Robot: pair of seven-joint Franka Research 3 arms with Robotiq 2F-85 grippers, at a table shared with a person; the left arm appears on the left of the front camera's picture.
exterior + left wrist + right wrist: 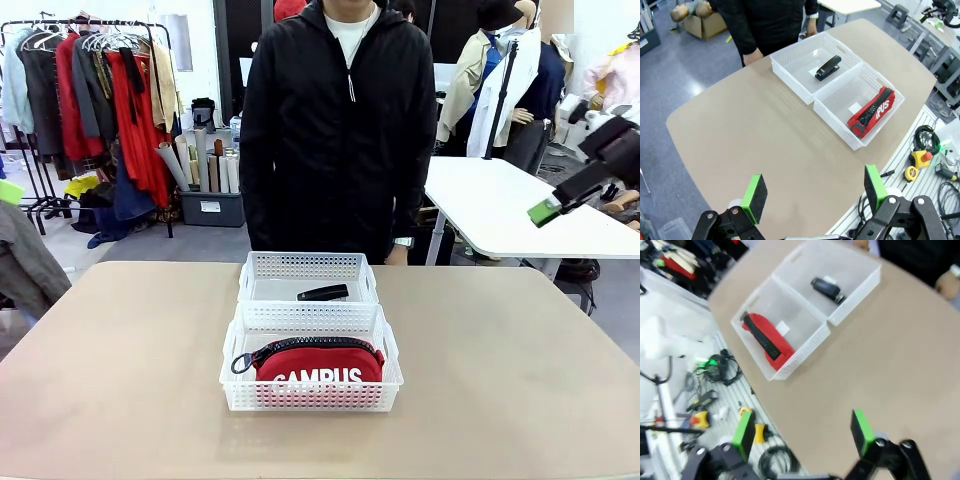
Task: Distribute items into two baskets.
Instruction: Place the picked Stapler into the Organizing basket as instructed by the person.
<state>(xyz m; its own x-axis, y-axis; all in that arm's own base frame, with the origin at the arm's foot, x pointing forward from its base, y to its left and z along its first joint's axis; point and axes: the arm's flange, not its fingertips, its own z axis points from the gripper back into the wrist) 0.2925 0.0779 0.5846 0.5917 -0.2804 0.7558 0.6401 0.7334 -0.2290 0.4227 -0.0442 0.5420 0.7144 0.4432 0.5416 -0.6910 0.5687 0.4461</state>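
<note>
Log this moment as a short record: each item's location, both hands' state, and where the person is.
pouch: red pouch lies in the near basket, against its robot-side wall
stapler: black stapler lies in the far basket
baskets: touching, end to end, mid-table
left hand: left hand open, above the table, holding nothing
right hand: right hand open, holding nothing
person: person stands at the far edge

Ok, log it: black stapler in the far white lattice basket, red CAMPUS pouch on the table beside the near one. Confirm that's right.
One error: the red fabric CAMPUS pouch lies inside the near white lattice plastic basket, not beside it, as the front view shows. The small black stapler is indeed in the far white lattice basket.
</note>
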